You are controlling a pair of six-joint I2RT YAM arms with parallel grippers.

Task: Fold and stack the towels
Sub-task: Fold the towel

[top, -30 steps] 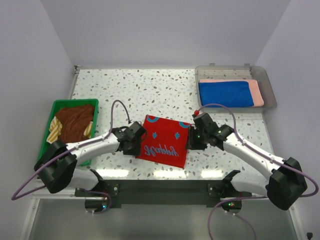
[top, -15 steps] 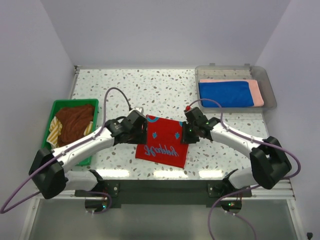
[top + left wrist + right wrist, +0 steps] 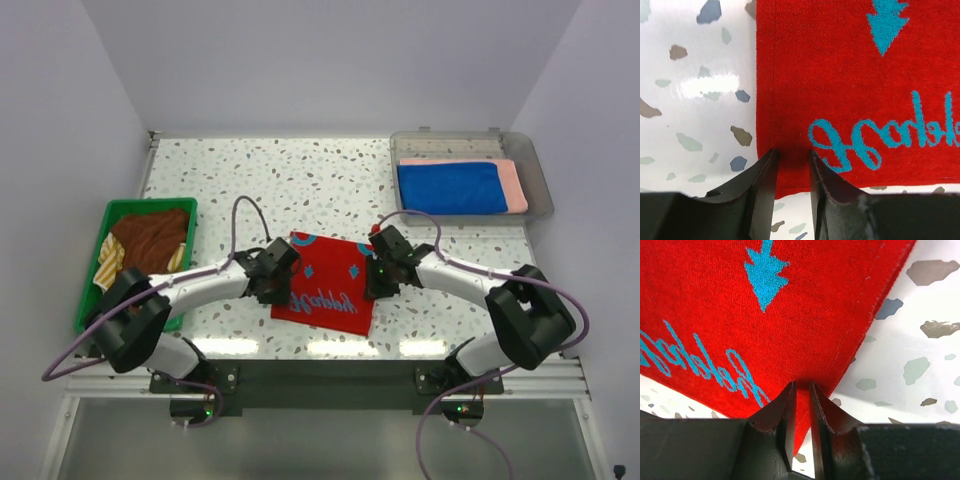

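Lowered to towel (image 3: 328, 283) sides | left gripper (image 3: 792, 152) narrow at left edge, hold unclear | right gripper (image 3: 801, 385) nearly closed, at right edge | towel flat mid-table (image 3: 250, 180) | risk: weak left pinch slipping, skewing fold

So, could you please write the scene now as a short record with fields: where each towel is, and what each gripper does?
red towel: flat on the table, centre, blue pattern facing up
left gripper: part open at the red towel's left edge, by the near corner
right gripper: nearly closed at its right edge, by the near corner
basket: left side; holds brown towel and striped towel, both crumpled
tray: far right; blue towel folded on top of pink towel
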